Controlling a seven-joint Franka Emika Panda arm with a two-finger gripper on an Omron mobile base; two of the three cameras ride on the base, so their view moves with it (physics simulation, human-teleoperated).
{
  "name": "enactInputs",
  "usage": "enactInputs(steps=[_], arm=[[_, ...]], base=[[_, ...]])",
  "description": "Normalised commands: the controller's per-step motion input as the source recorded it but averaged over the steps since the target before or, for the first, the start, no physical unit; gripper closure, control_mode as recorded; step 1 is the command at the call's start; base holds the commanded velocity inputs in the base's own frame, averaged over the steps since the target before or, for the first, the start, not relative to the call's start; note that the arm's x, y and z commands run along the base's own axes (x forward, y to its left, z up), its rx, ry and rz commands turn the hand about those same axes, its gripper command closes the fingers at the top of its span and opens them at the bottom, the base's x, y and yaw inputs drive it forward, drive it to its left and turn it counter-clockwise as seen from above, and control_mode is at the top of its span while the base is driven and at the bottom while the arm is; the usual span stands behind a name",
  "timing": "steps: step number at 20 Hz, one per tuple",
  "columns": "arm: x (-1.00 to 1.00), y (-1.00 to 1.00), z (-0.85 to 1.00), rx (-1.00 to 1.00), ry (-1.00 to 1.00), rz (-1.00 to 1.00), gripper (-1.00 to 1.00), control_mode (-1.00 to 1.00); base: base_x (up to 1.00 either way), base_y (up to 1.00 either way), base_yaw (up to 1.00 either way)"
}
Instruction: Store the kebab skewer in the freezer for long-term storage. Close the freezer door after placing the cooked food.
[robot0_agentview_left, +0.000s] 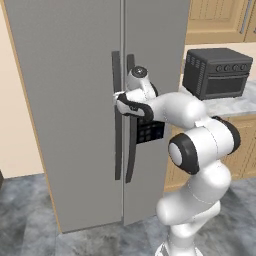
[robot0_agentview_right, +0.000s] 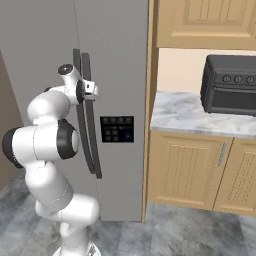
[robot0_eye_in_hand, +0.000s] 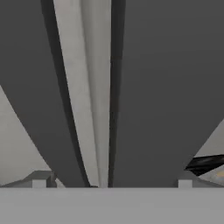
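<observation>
Freezer (robot0_agentview_left: 75, 115) fills left base view, both doors shut; gripper (robot0_agentview_left: 118, 100) spread wide at both door (robot0_agentview_left: 65, 125) handles (robot0_agentview_left: 117, 125). Right base view: gripper (robot0_agentview_right: 94, 91) against the paired handles, dispenser panel (robot0_agentview_right: 117, 129) beside, oven (robot0_agentview_right: 232, 85) on counter (robot0_agentview_right: 190, 117). Hand view: fingertips (robot0_eye_in_hand: 39, 180) apart, straddling both bars, clasping nothing.

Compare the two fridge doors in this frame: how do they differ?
The freezer door is a plain grey panel; the right-hand door carries a dark dispenser panel. The freezer door looks wider than the right-hand door. The open gripper straddles both doors' handles, clasping neither. Both are shut, grey, with dark vertical bar handles.
</observation>
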Motion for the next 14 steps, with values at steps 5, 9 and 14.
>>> enactInputs(steps=[5,9,14], arm=[[-0.14,0.00,0.22,0.00,0.02,-0.27,-1.00,-1.00],[-0.21,-0.36,0.00,0.07,-0.07,-0.15,-1.00,-1.00],[-0.05,-0.41,0.20,0.24,-0.06,0.02,-1.00,-1.00]], base=[[0.00,0.00,0.00],[0.00,0.00,0.00],[0.00,0.00,0.00]])
